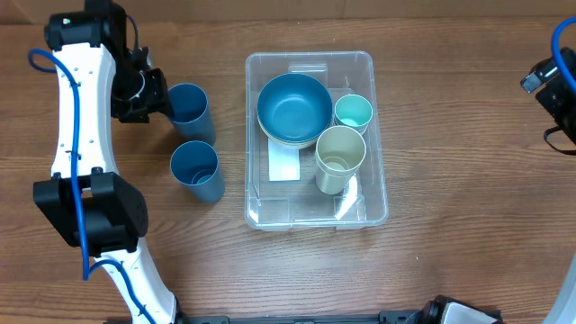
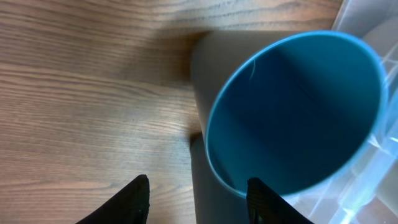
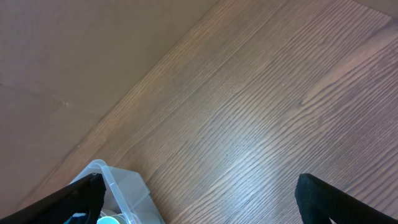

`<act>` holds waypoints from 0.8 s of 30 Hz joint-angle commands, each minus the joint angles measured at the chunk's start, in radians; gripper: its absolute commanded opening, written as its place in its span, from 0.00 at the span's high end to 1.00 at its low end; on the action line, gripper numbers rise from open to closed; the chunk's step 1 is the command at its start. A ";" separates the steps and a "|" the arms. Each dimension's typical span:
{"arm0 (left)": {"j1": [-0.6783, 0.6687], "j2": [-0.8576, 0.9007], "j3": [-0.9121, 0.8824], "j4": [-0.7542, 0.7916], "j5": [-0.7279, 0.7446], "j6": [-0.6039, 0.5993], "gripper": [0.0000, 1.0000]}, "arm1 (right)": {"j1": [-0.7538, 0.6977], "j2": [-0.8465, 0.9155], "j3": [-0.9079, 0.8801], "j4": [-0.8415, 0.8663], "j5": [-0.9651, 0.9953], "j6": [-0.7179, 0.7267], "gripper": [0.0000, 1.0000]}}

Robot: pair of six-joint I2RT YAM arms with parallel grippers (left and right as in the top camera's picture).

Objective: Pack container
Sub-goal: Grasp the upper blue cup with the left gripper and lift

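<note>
1. Container (image 1: 306, 202): a clear bin standing on the desk (image 1: 450, 225), mid-frame in the overhead view, with a white label (image 1: 283, 165) showing through its base.
2. Packed so far: a blue bowl (image 1: 294, 108) at the far end, stacked on paler ware whose rim shows beneath it. A small teal cup (image 1: 353, 112) sits just beside the bowl, and a pale green cup (image 1: 339, 157) near the middle. The near end of the bin's floor is bare.
3. Left to pack: two blue cups on the desk to the left of the bin, the far one (image 1: 190, 112) and the near one (image 1: 198, 169). Both are outside its wall.
4. Left pincer (image 2: 196, 182): fingers part open, closed on nothing. It is level with the far blue cup, whose open mouth fills much of the left wrist view. Whether a finger touches the cup cannot be told.
5. Right pincer (image 3: 199, 180): fingers wide apart and empty over bare desk, well clear of the bin's right side.
6. Judged progress: past halfway. The step in hand appears to be grasping the far blue cup.
</note>
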State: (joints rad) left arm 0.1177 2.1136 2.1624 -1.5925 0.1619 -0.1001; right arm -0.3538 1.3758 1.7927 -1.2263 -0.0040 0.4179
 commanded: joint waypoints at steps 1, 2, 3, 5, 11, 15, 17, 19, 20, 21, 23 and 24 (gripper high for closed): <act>-0.008 0.003 -0.091 0.059 0.022 0.026 0.49 | -0.004 0.002 0.005 0.004 -0.005 0.002 0.00; -0.008 0.003 -0.122 0.087 0.022 0.026 0.49 | -0.004 0.002 0.005 0.004 -0.005 0.002 0.00; -0.008 0.004 -0.157 0.123 0.023 0.026 0.49 | -0.004 0.003 0.005 0.004 -0.005 0.002 0.00; -0.008 0.004 -0.213 0.186 0.024 0.023 0.51 | -0.004 0.003 0.005 0.004 -0.005 0.002 0.00; -0.005 -0.003 -0.193 0.224 0.011 0.008 0.96 | -0.004 0.003 0.005 0.004 -0.005 0.002 0.00; -0.004 -0.044 0.104 0.074 -0.060 -0.028 0.96 | -0.004 0.003 0.005 0.004 -0.005 0.002 0.00; -0.008 -0.080 0.314 -0.016 -0.071 -0.024 0.96 | -0.004 0.003 0.005 0.004 -0.005 0.002 0.00; -0.018 -0.119 0.492 -0.086 -0.063 -0.023 0.96 | -0.004 0.003 0.005 0.004 -0.005 0.002 0.00; -0.035 -0.150 0.563 -0.097 -0.038 -0.016 0.96 | -0.004 0.003 0.005 0.004 -0.005 0.002 0.00; -0.055 -0.181 0.581 -0.097 -0.009 -0.011 0.96 | -0.004 0.003 0.005 0.004 -0.005 0.002 0.00; -0.129 -0.249 0.588 -0.097 0.023 -0.011 0.96 | -0.004 0.003 0.005 0.004 -0.005 0.002 0.00; -0.174 -0.269 0.587 -0.097 0.028 -0.012 0.96 | -0.004 0.003 0.005 0.004 -0.005 0.002 0.00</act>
State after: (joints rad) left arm 0.0608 1.9430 2.7152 -1.6802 0.1226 -0.1120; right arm -0.3534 1.3758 1.7931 -1.2266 -0.0040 0.4179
